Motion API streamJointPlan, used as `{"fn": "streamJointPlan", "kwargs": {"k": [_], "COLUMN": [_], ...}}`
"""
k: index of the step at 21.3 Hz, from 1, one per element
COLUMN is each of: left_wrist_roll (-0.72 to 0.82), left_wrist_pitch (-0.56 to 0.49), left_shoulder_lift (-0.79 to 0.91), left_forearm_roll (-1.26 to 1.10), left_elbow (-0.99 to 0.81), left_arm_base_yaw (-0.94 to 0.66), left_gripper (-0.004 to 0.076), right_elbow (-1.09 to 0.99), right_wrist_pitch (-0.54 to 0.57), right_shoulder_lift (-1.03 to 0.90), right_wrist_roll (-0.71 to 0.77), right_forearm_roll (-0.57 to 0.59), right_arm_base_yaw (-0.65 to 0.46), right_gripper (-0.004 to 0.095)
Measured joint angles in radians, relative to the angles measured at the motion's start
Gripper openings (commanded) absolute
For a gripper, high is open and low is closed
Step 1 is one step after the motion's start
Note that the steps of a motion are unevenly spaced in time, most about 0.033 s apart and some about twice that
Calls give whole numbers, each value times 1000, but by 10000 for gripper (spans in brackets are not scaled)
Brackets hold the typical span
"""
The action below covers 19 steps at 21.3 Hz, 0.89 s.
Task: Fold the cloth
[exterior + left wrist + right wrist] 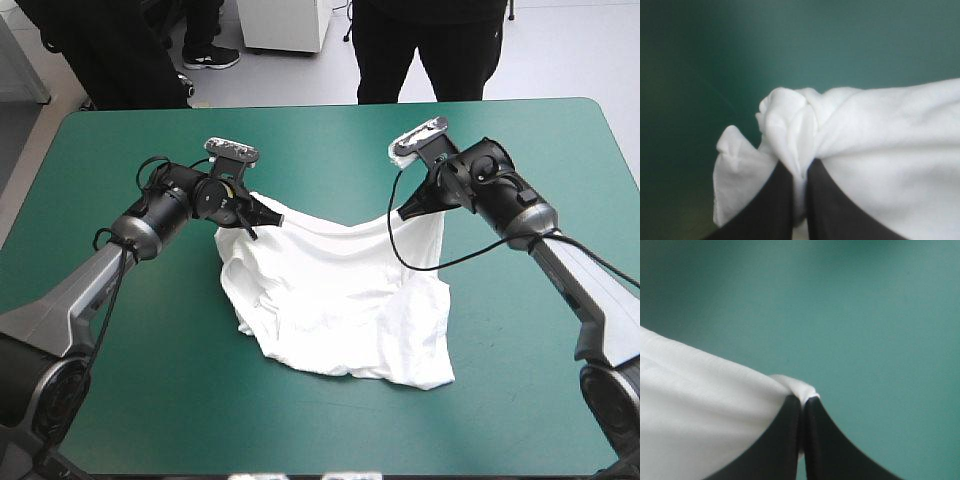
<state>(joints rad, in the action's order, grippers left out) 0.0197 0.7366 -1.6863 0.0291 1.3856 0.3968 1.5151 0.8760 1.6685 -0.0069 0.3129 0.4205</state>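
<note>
Spanning the middle of the worktop point(320, 140), item one: T-shirt point(340, 300), white.

High view.
- T-shirt: held by two upper corners. Its top edge sags in a curve between the two grippers. The lower part lies rumpled on the teal-green cover, toward the near edge.
- Left gripper point(262, 215): black fingers pinched together on the T-shirt's left upper corner. The arm enters from the left side.
- Right gripper point(402, 212): clamped on the right upper corner. The arm enters from the right side.
- The grippers are well apart, about equally far from the far edge, and point toward each other.

Left wrist view.
- Left gripper point(800, 167): fingers all but closed, with fabric between them.
- T-shirt point(890, 150): a bunched knot of cloth bulges out past the fingertips. A small loose flap hangs just beside one finger. On the other side the main body spreads away as a broad white field.
- Worktop point(840, 40): bare teal-green ahead of the gripper.

Right wrist view.
- Right gripper point(803, 399): fingers meet in a pointed arch, nipping a thin fold of cloth at the very tips.
- T-shirt point(700, 410): stretches smooth and taut away from one side of the gripper, with few creases.
- Worktop point(880, 315): bare teal-green ahead of the gripper and on its other side.
</note>
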Motion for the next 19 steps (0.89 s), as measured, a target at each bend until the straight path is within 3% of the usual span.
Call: {"fn": "streamJointPlan", "kwargs": {"k": [6,8,10,11,12,13,14,19], "left_wrist_roll": [0,0,-4,-11,-33,-42,-56,-52], "left_wrist_pitch": [-10,-4,13,16,24,28,60,209], "left_shoulder_lift": [-115,-143,-160,-162,-164,-164,-165,-67], "left_forearm_roll": [2,1,1,1,1,1,1,63], "left_elbow": [103,118,123,124,124,125,135,220], "left_arm_base_yaw": [0,0,0,0,0,0,0,0], "left_gripper": [-15,38,193,321,370,462,493,496], "right_elbow": [113,121,121,121,121,121,131,213], "right_wrist_pitch": [-7,-1,15,19,22,22,27,107], "right_shoulder_lift": [126,164,198,207,223,228,229,195], "right_wrist_roll": [7,-3,-42,-50,-65,-69,-73,-77], "right_forearm_roll": [-77,-109,-151,-163,-175,-177,-175,-173], "right_arm_base_yaw": [-78,-98,-110,-110,-111,-111,-114,-161], "right_gripper": [-16,16,162,324,392,551,636,662]}}
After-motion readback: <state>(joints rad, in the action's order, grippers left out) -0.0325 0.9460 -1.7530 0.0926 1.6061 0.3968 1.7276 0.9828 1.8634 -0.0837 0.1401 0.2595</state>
